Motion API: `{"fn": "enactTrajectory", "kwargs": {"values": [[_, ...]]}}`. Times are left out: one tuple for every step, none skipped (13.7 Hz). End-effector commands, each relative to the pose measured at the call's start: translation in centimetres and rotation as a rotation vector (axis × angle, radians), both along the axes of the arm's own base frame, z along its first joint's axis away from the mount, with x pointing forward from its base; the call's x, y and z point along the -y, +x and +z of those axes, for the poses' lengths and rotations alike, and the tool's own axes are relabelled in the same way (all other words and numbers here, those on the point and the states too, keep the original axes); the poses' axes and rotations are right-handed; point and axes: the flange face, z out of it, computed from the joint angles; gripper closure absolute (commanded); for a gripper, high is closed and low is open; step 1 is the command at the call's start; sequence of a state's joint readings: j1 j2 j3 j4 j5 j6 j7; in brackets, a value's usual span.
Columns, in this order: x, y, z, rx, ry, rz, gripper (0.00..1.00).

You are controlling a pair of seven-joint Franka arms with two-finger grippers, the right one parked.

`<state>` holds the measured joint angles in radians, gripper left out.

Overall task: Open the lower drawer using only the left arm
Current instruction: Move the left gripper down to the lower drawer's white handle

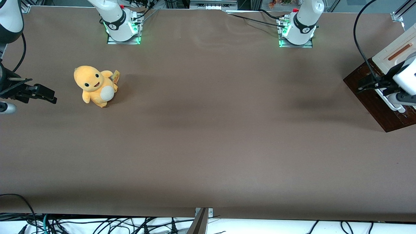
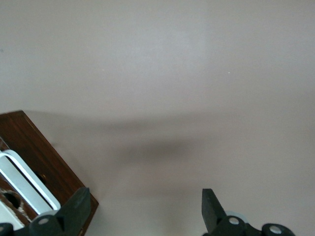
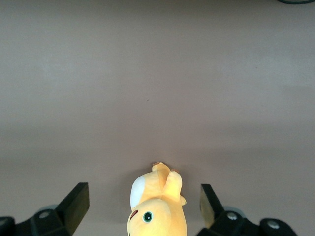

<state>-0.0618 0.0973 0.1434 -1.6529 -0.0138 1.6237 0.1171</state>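
At the working arm's end of the table, the left arm's (image 1: 406,76) gripper (image 2: 145,211) hovers with fingers (image 2: 78,209) spread wide, nothing between them, over the lower drawer (image 1: 377,97). One fingertip overlaps the drawer's glossy dark brown front, beside its long white bar handle (image 2: 27,179). A yellow plush toy (image 1: 94,86) sits well apart, toward the parked arm's end of the brown table (image 1: 208,130).

A brown table (image 1: 208,130) is occupied by a yellow plush toy (image 1: 95,85) and a small cabinet (image 1: 386,94), well apart.
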Motion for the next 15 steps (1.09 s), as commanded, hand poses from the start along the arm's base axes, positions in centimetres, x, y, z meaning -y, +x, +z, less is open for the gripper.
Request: {"fn": "enactTrajectory", "kwargs": {"values": [[0.3, 1.3, -2.9, -0.060, 0.035, 0.074, 0.00], [-0.1, 1.7, -5.6, -0.128, 0.096, 0.086, 0.00], [-0.6, 2.1, -9.0, -0.207, 0.192, 0.121, 0.00], [-1.1, 2.6, -11.8, -0.249, 0.263, 0.181, 0.00], [-1.4, 2.8, -14.2, -0.286, 0.314, 0.203, 0.00], [-2.1, 2.9, -15.7, -0.315, 0.382, 0.181, 0.00], [-2.7, 2.8, -17.2, -0.358, 0.454, 0.160, 0.00], [-3.2, 2.5, -18.8, -0.408, 0.511, 0.150, 0.00], [-3.9, 2.4, -20.0, -0.443, 0.567, 0.137, 0.00], [-4.5, 2.2, -21.4, -0.484, 0.621, 0.120, 0.00], [-5.3, 2.1, -22.9, -0.517, 0.681, 0.100, 0.00], [-6.2, 2.1, -24.4, -0.544, 0.741, 0.084, 0.00], [-6.9, 1.9, -25.7, -0.567, 0.802, 0.079, 0.00], [-7.4, 1.7, -27.1, -0.585, 0.849, 0.078, 0.00], [-7.7, 1.6, -28.4, -0.603, 0.889, 0.073, 0.00]]}}
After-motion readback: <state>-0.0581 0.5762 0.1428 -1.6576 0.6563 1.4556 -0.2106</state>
